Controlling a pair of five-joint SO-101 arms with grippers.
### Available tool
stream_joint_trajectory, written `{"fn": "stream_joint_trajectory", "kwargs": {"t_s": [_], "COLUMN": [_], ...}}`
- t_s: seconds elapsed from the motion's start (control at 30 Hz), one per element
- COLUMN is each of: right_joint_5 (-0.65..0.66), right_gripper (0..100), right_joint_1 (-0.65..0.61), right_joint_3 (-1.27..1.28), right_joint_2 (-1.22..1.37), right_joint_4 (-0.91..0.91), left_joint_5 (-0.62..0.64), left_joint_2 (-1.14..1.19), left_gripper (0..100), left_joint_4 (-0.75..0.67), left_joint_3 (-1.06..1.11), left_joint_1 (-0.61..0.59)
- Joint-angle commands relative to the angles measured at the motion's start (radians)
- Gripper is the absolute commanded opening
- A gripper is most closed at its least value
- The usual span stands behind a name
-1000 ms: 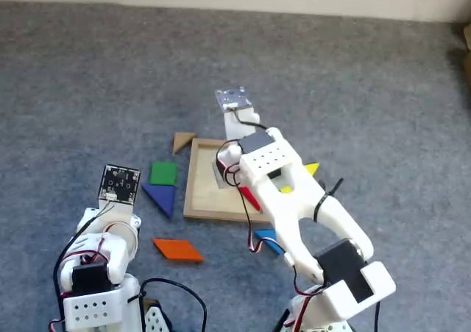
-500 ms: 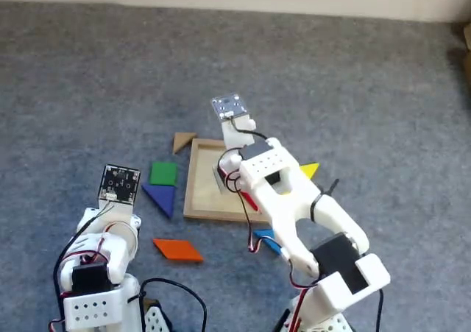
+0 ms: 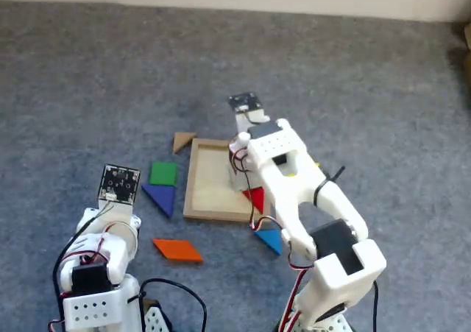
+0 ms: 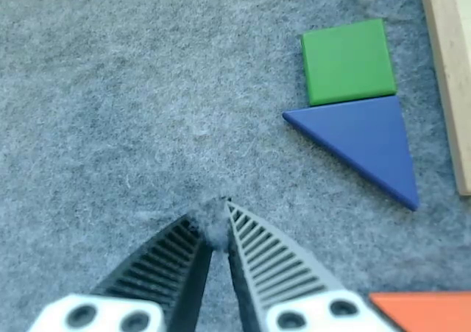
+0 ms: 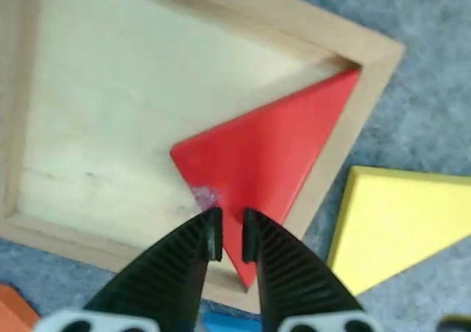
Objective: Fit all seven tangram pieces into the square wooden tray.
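The square wooden tray [image 3: 190, 181] lies on the carpet, with my right arm stretched over its right side. A red triangle [image 5: 272, 170] rests in the tray's corner, one tip riding up on the tray rim [image 5: 294, 17]. My right gripper [image 5: 228, 232] is shut, its tips down on the red triangle's edge. A yellow triangle [image 5: 397, 225] lies just outside that rim. Left of the tray are a green square [image 4: 347, 59], a dark blue triangle [image 4: 360, 144], a brown triangle [image 3: 182, 140] and an orange parallelogram [image 3: 177, 249]. My left gripper [image 4: 219, 225] is shut over bare carpet.
A light blue triangle [image 3: 270, 239] lies on the carpet in front of the tray, beside the right arm's links. Grey carpet runs free to the far side and on both flanks. The tray's left half is bare wood.
The right arm's wrist has swung to the right over the tray, and the red triangle sits a little farther right. The left arm has not moved.
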Motion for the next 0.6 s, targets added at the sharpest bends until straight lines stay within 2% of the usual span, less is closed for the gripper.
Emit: {"fn": "stream_joint_trajectory", "kwargs": {"t_s": [0.0,0.27,0.37,0.57], "right_joint_5": [0.009,0.002,-0.041,-0.301], "right_gripper": [5.6,8.4,18.8,42.9], "right_joint_1": [0.056,0.191,0.220,0.246], "right_joint_3": [-0.085,0.131,0.196,0.214], "right_joint_2": [-0.111,-0.392,-0.409,-0.409], "right_joint_4": [0.028,-0.059,-0.085,-0.087], "left_joint_5": [0.005,0.005,0.005,0.005], "left_joint_2": [-0.028,-0.028,-0.028,-0.028], "left_gripper": [1,1,1,1], "left_joint_4": [0.005,0.005,0.005,0.005], "left_joint_3": [0.021,0.021,0.021,0.021], "left_joint_1": [-0.010,-0.010,-0.010,-0.010]}}
